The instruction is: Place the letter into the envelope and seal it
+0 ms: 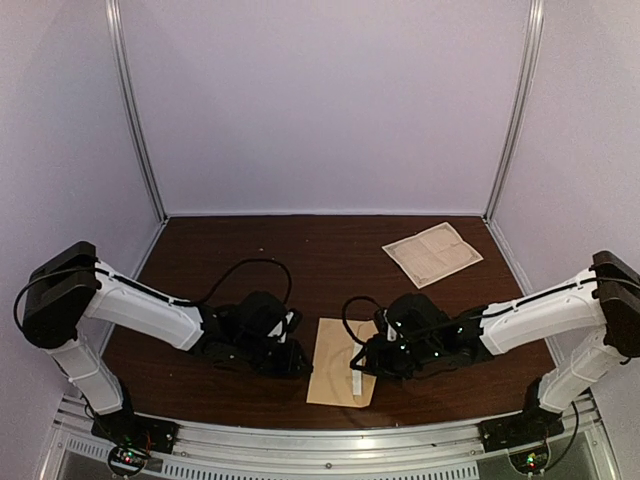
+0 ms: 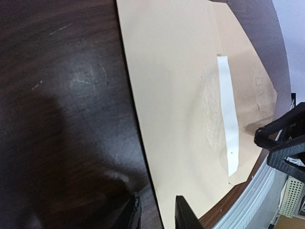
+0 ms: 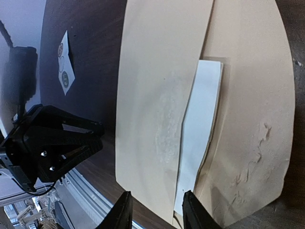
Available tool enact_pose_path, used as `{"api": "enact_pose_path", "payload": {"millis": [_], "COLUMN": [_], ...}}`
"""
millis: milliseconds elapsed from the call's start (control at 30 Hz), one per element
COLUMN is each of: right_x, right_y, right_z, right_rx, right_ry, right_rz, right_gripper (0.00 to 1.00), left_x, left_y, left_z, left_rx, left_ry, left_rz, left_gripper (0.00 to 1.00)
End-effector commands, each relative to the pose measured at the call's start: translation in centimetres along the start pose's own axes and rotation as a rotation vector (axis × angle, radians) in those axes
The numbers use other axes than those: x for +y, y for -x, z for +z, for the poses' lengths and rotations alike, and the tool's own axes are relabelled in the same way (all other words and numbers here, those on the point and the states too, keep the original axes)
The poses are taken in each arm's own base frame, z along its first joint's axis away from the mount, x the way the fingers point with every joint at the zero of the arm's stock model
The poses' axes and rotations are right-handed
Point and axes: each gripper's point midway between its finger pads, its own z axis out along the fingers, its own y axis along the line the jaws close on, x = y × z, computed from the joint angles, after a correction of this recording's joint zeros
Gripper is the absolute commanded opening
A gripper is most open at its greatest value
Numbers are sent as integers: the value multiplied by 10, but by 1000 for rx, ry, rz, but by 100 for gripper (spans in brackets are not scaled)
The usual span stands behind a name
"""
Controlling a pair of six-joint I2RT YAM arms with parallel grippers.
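Dark brown wooden table (image 1: 250, 240), and the tan kraft-paper envelope (image 1: 332, 362) lies flat at its near edge, between both arms. Left gripper (image 2: 157, 202) is low at the envelope's left edge, jaws a little apart, gripping nothing. Right gripper (image 3: 155, 202) is over its right side, partly open, empty too. A white paper strip (image 3: 202, 124) shows along the seam.

The letter (image 3: 200, 133) lies mostly hidden inside the envelope (image 3: 152, 95)
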Motion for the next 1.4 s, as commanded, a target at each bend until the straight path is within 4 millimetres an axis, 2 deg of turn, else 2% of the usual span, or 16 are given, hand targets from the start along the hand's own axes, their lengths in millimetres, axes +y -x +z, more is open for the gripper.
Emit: {"api": "enact_pose_path", "payload": {"millis": [0,233,433,700,933,1367], "right_x": [4,-7,-12,-26,-25,-28], "right_y": [13,12,14,16,19,16], "right_z": [-20,-10,-1,6,13,22], "right_rx": [-60,-54,-62,-69,-58,-30], "right_ry": [-58,-88,-101,-146,-145,-147], "right_rz": [-49,-38,-25,-19,-30,-35], "right_gripper": [37,36,22,13,8,0], "left_x": [-17,-19,-17,-13,-10,1], "left_y": [21,34,40,43,41,31], "left_z": [-16,-11,-3,5,11,19], "left_rx": [-76,-93,-94,-82,-64,-27], "left_ry": [-3,-1,-11,6,9,19], "left_rz": [51,62,60,71,77,59], "left_gripper": [29,31,26,16,12,10]}}
